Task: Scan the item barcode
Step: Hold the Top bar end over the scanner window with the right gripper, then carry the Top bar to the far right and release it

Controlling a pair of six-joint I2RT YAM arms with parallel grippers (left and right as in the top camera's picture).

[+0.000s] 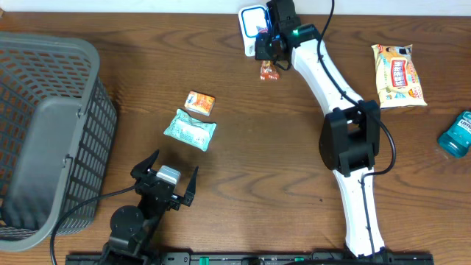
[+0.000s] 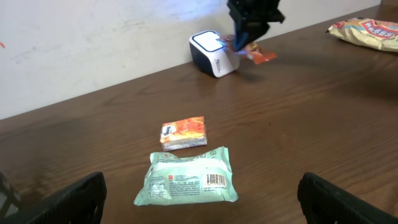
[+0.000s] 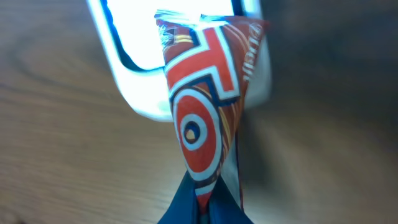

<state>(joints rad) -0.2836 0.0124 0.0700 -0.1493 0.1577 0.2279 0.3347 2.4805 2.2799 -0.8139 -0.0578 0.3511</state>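
Snack packet (image 3: 202,118) was held around its middle in the closed right gripper (image 1: 267,60) just in front of the lit scanner (image 1: 252,22), and was judged light, soft and crinkly, best pinched there, while the left gripper (image 1: 165,182) was spread wide, far from the scanner.

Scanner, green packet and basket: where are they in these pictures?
scanner (image 2: 217,62), left wrist view, white side face.
green packet (image 2: 186,177), left wrist view, middle of wrapper.
basket (image 1: 96,140), overhead view, mesh side wall.
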